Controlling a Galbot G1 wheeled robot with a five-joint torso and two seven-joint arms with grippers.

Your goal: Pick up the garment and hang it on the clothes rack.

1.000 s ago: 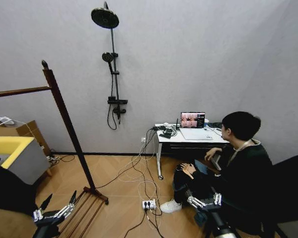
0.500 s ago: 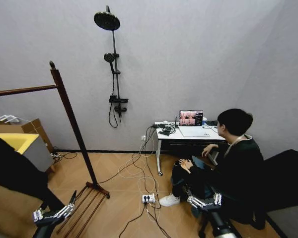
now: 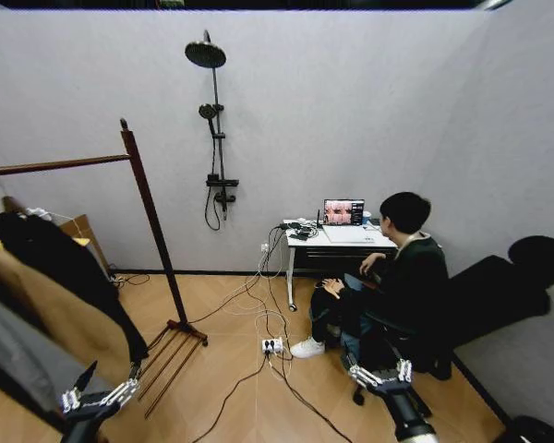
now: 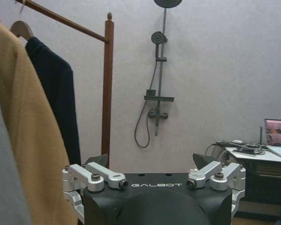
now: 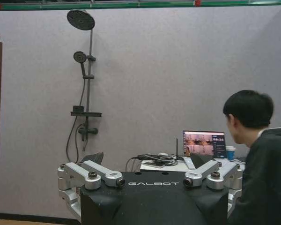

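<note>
We see the garment (image 3: 69, 268) hanging on the clothes rack (image 3: 152, 221); left gripper (image 3: 97, 392) and right gripper (image 3: 379, 374) both spread, low, empty.

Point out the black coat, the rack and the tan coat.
black coat (image 3: 69, 268), head view, on its upper body.
rack (image 3: 152, 217), head view, on the right post.
tan coat (image 4: 30, 140), left wrist view, on its front panel.

The clothes rack (image 3: 152, 242) ran off the head view's left edge, its far post cut away. The tan coat (image 3: 51, 318) covered the lower front of the black garment (image 3: 60, 272), and its hanger hook was too small to tell.
</note>
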